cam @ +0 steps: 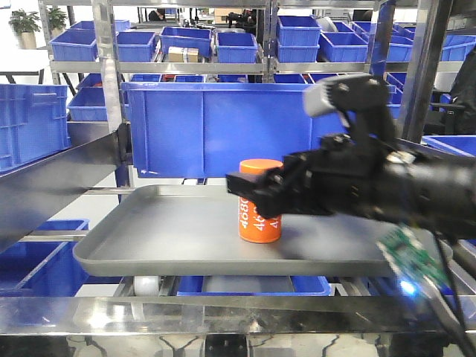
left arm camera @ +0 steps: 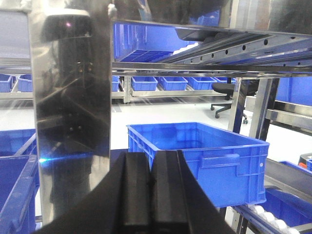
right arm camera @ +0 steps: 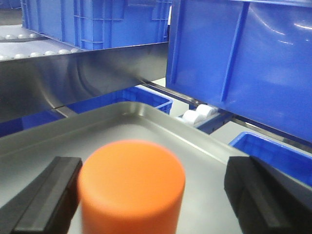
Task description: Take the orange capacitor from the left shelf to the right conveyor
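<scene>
Straddling the orange capacitor (right arm camera: 130,187), upright and clear of the edges of the grey tray (cam: 149,230) on the left shelf (cam: 110,82), the right hand (cam: 256,195) was spread apart, grasp pending. Next it likely needed to close squarely, then lift. The left hand (left arm camera: 151,195) was pressed together, empty.
</scene>
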You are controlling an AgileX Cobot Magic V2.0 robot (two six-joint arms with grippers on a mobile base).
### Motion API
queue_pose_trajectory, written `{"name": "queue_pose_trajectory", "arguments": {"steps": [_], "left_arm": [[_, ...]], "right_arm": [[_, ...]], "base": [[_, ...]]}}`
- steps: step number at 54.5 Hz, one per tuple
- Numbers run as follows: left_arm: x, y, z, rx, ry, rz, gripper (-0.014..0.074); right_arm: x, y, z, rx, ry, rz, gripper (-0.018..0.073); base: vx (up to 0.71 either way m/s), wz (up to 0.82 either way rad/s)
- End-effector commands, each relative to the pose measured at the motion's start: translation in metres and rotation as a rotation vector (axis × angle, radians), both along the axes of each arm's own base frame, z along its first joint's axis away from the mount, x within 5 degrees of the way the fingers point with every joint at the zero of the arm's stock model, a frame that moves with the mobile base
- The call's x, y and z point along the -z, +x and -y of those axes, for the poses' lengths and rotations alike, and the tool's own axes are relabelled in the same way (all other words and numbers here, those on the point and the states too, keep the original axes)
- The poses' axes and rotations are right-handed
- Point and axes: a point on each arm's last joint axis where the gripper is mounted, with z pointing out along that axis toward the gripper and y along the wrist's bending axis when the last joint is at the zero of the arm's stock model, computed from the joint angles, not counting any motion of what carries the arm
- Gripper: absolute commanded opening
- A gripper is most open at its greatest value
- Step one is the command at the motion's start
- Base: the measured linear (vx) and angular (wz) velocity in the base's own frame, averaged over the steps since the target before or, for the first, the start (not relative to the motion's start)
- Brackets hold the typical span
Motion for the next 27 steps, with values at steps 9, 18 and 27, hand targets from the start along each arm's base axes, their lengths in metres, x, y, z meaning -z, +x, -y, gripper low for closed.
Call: {"name": "queue_pose_trajectory", "arguments": {"steps": [9, 18, 27], "left_arm": [[-0.018, -0.003, -0.001, 0.005, -0.037, 0.109, -0.0006], [-0.018, -0.003, -0.001, 0.005, -0.037, 0.109, -0.0006], [-0.018, -0.003, -0.001, 0.005, -0.037, 0.109, -0.0006]], "right_arm": [[-0.014, 0.014, -0.007, 0.007, 0.044, 0.035, 0.0528], [-0.018, 0.012, -0.005, 0.01, 0.058, 0.041, 0.0178], [-0.034, -0.002, 0.001, 0.009, 0.064, 0.091, -0.0011]], "base": [[0.0, 0.0], [0.0, 0.0], [0.0, 0.0]]}}
